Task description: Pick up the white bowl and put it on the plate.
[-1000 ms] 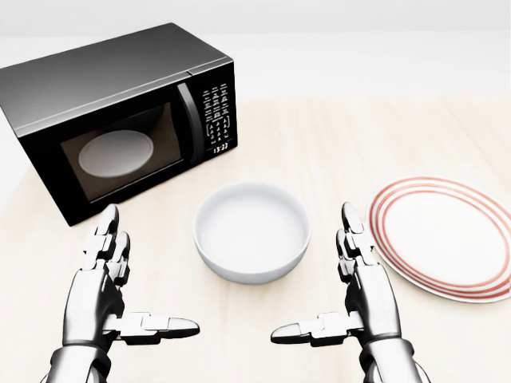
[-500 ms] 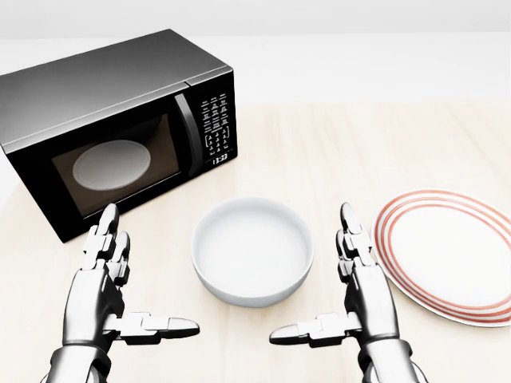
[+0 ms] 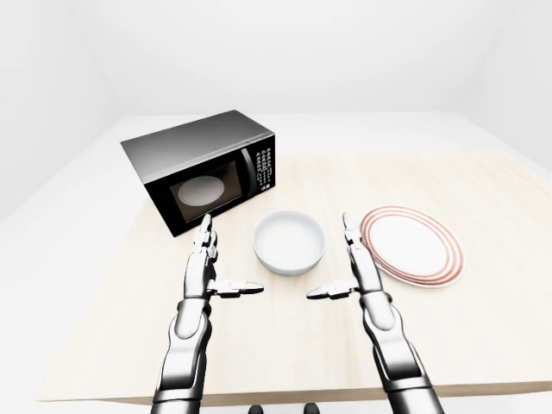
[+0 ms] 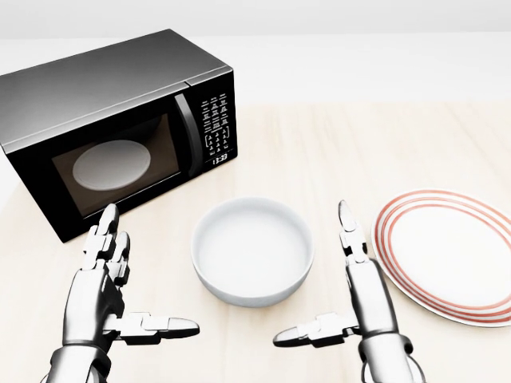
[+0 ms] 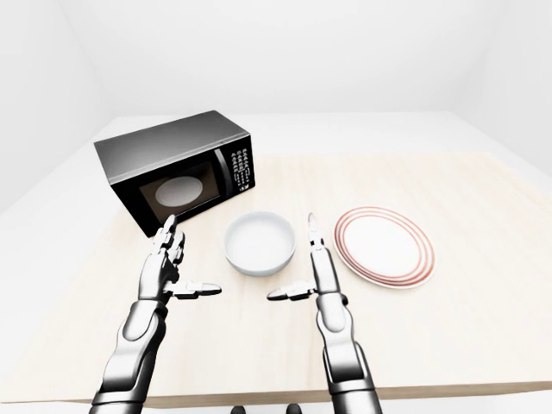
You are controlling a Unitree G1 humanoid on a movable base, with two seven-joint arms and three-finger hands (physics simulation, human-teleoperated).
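Observation:
The white bowl sits empty and upright on the light wooden table, low in the middle of the head view. The red-rimmed white plate lies to its right, apart from it. My left hand is open on the bowl's left, fingers pointing up the picture and thumb turned toward the bowl. My right hand is open on the bowl's right, between bowl and plate, with its thumb pointing left. Neither hand touches the bowl, and both are empty.
A black microwave with its door closed stands at the upper left, close to the bowl and just above my left hand. In the left-eye view the table's edge runs along the bottom, under my forearms.
The camera moved, so microwave, bowl and plate now sit lower in the head view. My right hand has turned slightly edge-on. The left hand and the bowl hold still.

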